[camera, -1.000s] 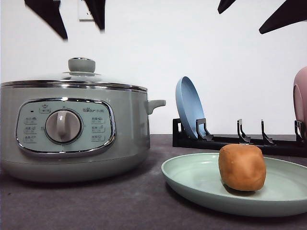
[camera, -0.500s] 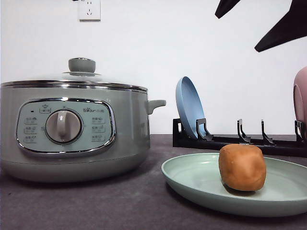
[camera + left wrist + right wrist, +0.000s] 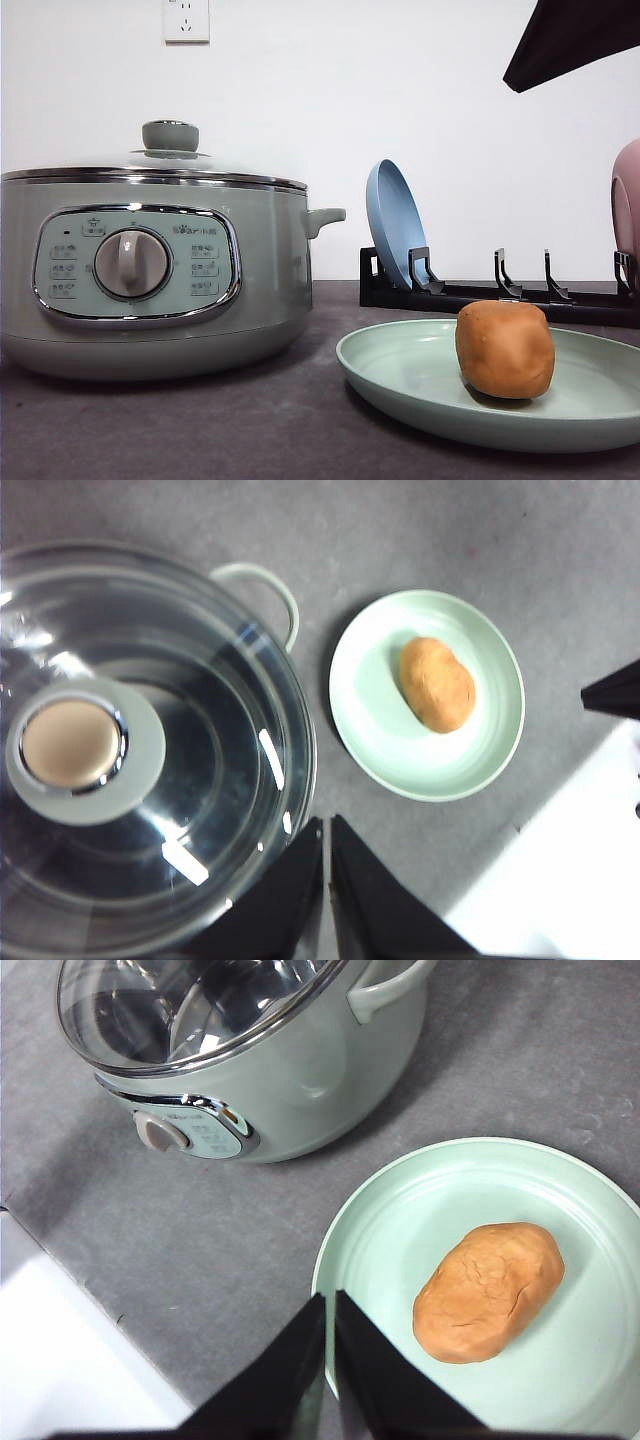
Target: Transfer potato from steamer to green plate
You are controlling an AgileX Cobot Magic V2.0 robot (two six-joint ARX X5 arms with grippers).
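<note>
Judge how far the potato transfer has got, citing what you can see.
Done: the potato lies on the green plate, and the steamer has its glass lid on. In hand: nothing; the left gripper and right gripper are shut and empty, above the table. Left: apparently nothing.

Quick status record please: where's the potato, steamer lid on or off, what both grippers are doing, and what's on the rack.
potato: lying on the green plate, nothing gripping it
steamer: glass lid on, closed
left gripper: shut, empty, high above the steamer's edge
right gripper: shut, empty, above the plate's rim
rack: blue plate standing on edge; pink plate at far right
task state: transfer looks done
</note>
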